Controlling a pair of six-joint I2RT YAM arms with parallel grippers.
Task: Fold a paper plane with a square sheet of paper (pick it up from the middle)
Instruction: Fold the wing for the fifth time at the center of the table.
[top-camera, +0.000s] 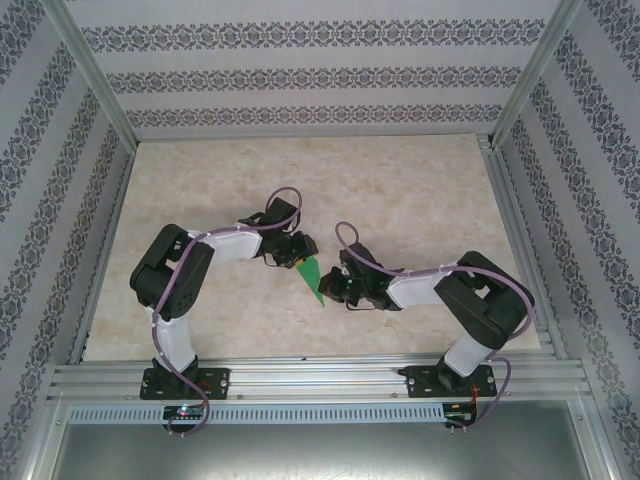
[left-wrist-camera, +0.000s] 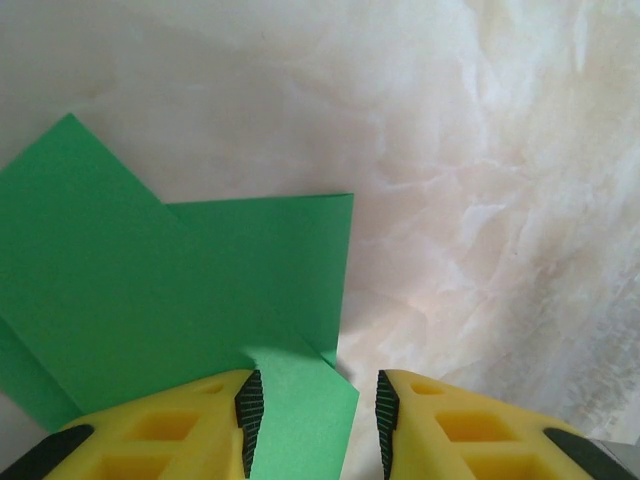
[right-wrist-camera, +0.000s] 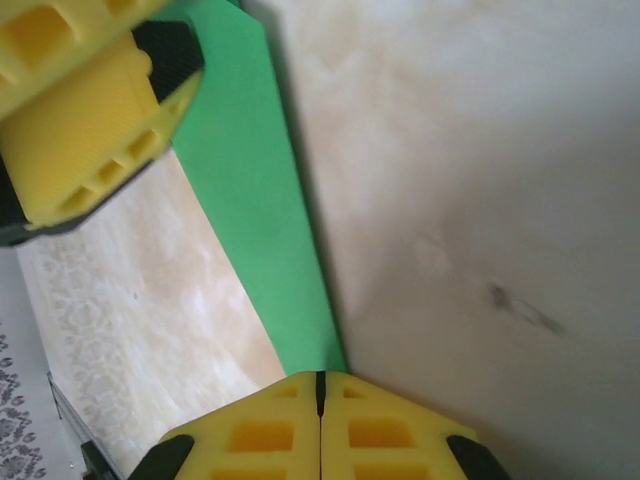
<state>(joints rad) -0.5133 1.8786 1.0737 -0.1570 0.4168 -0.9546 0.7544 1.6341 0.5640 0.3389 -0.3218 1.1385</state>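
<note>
From above, the two arms meet over the middle of the marbled table (top-camera: 420, 190). A small sliver of bright green, the sheet of paper (top-camera: 312, 276), lies between the left gripper (top-camera: 303, 250) and the right gripper (top-camera: 335, 290). At that distance I can't make out any folds or tell how either set of jaws stands.

The wrist cameras show both. Looking down the left gripper's yellow fingers (left-wrist-camera: 190, 430), the jaws are parted with a plain gap. A corner of the paper sits in that gap, against the left pad and short of the right one. The paper is clearly folded, with flat green layers overlapping at angles, one straight edge running across and a point at the upper left.

The right wrist camera sees it differently, as a long narrow green strip tapering toward the camera. Its thin end runs beneath the tips of the right gripper's fingers (right-wrist-camera: 270, 430), which are pressed together. At the strip's far end a dark pad of the left gripper touches the paper. A dark shadow runs along one long edge.
</note>
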